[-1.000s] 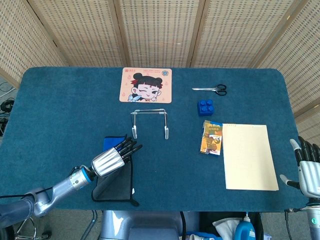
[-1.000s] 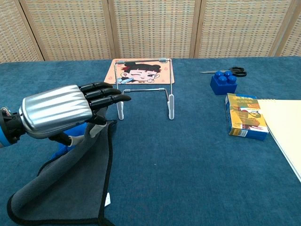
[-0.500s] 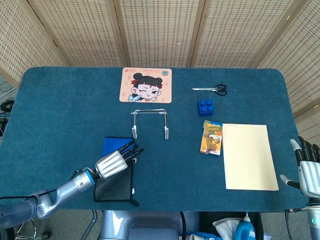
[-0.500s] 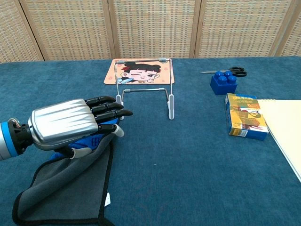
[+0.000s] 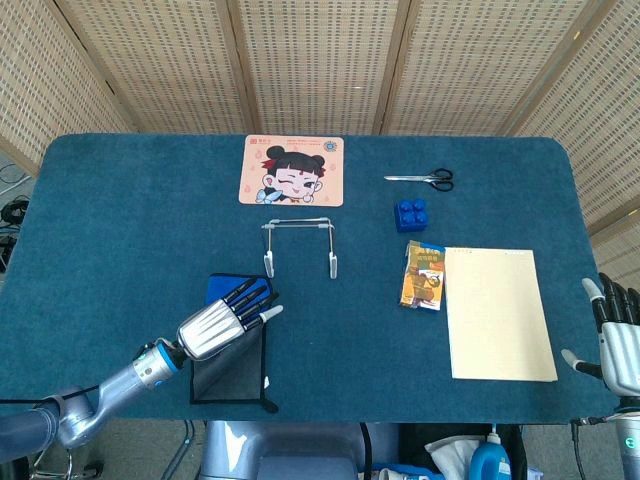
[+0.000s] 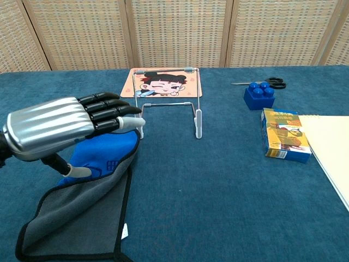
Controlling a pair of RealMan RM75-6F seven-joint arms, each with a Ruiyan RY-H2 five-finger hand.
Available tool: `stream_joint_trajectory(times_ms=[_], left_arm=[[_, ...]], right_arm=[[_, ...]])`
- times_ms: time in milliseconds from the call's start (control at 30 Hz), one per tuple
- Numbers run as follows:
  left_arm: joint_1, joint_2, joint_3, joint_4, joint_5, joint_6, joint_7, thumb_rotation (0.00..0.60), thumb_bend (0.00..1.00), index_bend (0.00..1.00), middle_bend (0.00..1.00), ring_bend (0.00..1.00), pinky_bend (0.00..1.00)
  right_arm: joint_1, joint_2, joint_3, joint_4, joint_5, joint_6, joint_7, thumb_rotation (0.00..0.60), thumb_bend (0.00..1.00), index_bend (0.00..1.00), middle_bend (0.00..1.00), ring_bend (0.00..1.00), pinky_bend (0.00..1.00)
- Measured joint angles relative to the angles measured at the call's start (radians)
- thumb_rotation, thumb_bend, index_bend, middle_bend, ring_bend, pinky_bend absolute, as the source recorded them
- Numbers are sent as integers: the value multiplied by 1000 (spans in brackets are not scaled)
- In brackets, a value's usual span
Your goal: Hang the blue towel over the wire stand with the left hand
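The left hand (image 6: pixel 65 128) is being lifted off the towel (image 6: pixel 87 196), fingers spread and holding nothing. More blue cloth is being uncovered than half a second ago. The wire stand (image 6: pixel 166 103) is being left untouched.

No writing here can be read. The cartoon mat (image 5: pixel 291 170) has small red characters in its top corner, and the box (image 6: pixel 284 134) carries print, but both are too small to make out.
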State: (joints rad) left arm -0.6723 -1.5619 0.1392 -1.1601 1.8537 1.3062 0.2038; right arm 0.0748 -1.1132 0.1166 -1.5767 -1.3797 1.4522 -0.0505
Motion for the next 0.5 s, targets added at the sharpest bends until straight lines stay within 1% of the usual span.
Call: stream_joint_trajectory(times_ms=[33, 167, 233, 367, 500], left_arm=[[7, 8, 5, 4, 7, 21, -22, 600, 194, 41, 0, 0, 8], [44, 31, 43, 53, 34, 93, -127, 600, 198, 301, 0, 0, 11], [70, 33, 65, 88, 42, 113, -183, 600, 206, 363, 0, 0, 12], [119, 20, 100, 179, 52, 150, -268, 600, 223, 415, 0, 0, 16], [163, -14, 124, 299, 62, 190, -331, 600, 227, 434, 0, 0, 18]], right_arm=[[0, 0, 0, -1, -1, 0, 0, 600, 0, 0, 0, 0, 0], [0, 0, -1, -3, -2, 0, -3, 600, 0, 0, 0, 0, 0], [0, 0, -3, -4, -4, 0, -5, 600, 0, 0, 0, 0, 0], [0, -1, -4, -5, -6, 0, -9, 600, 0, 0, 0, 0, 0], [1, -2, -6, -8, -9, -1, -12, 600, 0, 0, 0, 0, 0]])
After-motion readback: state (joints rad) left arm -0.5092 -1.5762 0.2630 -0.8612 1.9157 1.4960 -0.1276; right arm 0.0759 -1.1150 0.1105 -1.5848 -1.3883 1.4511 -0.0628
